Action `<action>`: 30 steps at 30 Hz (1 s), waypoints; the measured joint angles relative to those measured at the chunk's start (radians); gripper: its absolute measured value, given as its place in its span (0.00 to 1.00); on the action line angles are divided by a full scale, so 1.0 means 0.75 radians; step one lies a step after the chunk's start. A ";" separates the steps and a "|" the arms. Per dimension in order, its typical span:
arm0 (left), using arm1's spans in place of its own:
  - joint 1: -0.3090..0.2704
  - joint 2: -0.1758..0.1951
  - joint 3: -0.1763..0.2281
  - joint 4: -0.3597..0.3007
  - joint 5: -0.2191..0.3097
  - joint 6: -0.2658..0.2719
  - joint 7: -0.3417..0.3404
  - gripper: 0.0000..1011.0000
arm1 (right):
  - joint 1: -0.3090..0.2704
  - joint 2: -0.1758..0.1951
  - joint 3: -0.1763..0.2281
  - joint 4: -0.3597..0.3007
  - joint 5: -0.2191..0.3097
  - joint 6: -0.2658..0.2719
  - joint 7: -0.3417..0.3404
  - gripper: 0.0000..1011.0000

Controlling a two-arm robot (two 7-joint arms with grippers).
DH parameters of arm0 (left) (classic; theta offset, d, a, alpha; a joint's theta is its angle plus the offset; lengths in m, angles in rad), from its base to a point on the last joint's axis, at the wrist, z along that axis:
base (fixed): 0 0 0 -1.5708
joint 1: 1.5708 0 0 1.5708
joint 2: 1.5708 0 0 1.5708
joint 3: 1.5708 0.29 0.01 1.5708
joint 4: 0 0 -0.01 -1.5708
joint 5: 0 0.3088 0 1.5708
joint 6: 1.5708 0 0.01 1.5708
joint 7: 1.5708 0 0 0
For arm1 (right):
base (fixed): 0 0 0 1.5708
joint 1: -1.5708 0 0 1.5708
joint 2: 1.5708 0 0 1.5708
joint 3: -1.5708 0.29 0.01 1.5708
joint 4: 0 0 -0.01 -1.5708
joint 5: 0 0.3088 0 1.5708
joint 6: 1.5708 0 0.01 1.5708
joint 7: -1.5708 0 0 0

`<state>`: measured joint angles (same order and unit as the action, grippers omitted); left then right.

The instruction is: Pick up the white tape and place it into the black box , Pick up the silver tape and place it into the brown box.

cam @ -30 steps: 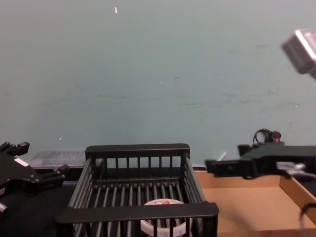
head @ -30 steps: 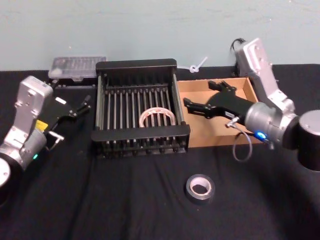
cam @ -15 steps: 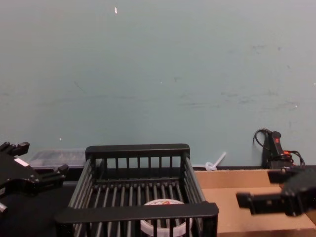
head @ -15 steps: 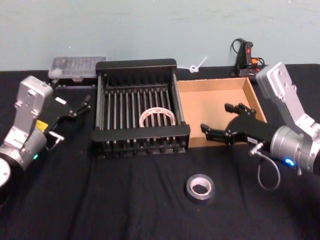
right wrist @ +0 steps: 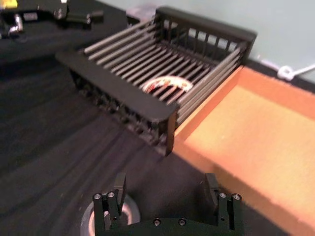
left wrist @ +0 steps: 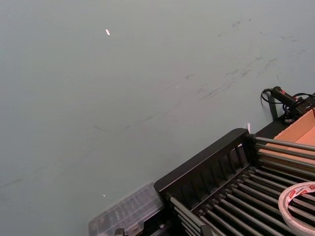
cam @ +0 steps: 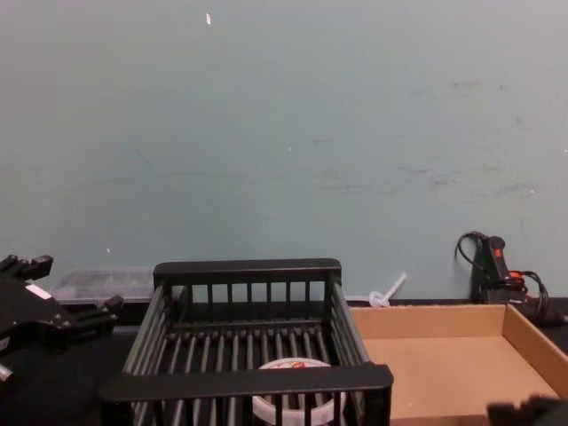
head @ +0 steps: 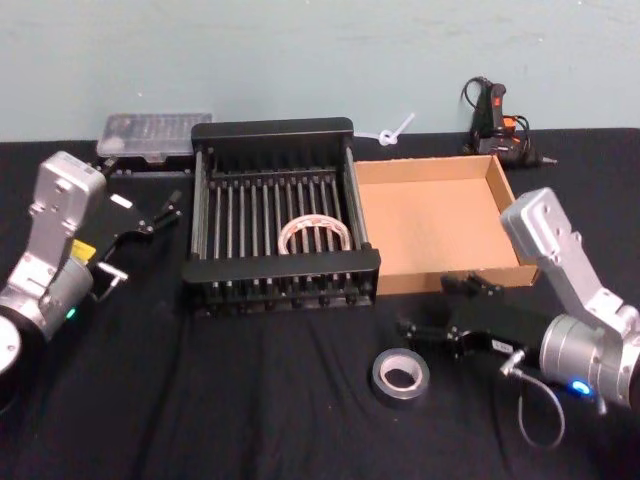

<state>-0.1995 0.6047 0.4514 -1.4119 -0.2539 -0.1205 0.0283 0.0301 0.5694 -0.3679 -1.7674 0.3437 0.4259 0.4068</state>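
Observation:
The white tape [head: 315, 235] lies flat on the bars inside the black box [head: 200, 215], also seen in the right wrist view [right wrist: 166, 83] and low in the chest view [cam: 297, 401]. On the black cloth in front of the brown box [head: 520, 225] rests the silver tape [head: 400, 375]. My right gripper [head: 425, 303] hovers open just behind and to the right of that roll, between it and the brown box. Through the right wrist camera the silver tape [right wrist: 106, 216] sits partly under one finger of the open right gripper [right wrist: 165, 179]. My left gripper [head: 165, 212] stays open left of the black box.
A clear plastic case [head: 155, 133] lies to the left of the black box's back left corner. A white cable tie [head: 395, 130] and a black tool with cables [head: 490, 110] sit along the back edge by the wall. Black cloth [head: 250, 400] covers the near table.
My right gripper has pulled back from over the brown box and dropped toward the near table, ending beside the silver tape. The left arm and both rolls have not moved.

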 joint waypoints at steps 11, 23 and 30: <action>0.000 0.000 0.000 0.000 0.000 0.000 0.000 0.99 | -0.014 0.030 -0.045 0.001 0.001 0.042 0.008 0.99; 0.000 0.000 0.000 0.000 0.000 0.000 0.000 0.99 | -0.002 0.050 -0.079 0.015 -0.001 0.072 0.026 0.99; 0.000 0.000 0.000 0.000 0.000 0.000 0.000 0.99 | 0.005 0.054 -0.095 0.026 -0.006 0.083 0.028 0.99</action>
<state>-0.1995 0.6047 0.4514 -1.4119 -0.2539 -0.1205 0.0283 0.0339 0.6099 -0.4389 -1.7478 0.3390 0.4880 0.4279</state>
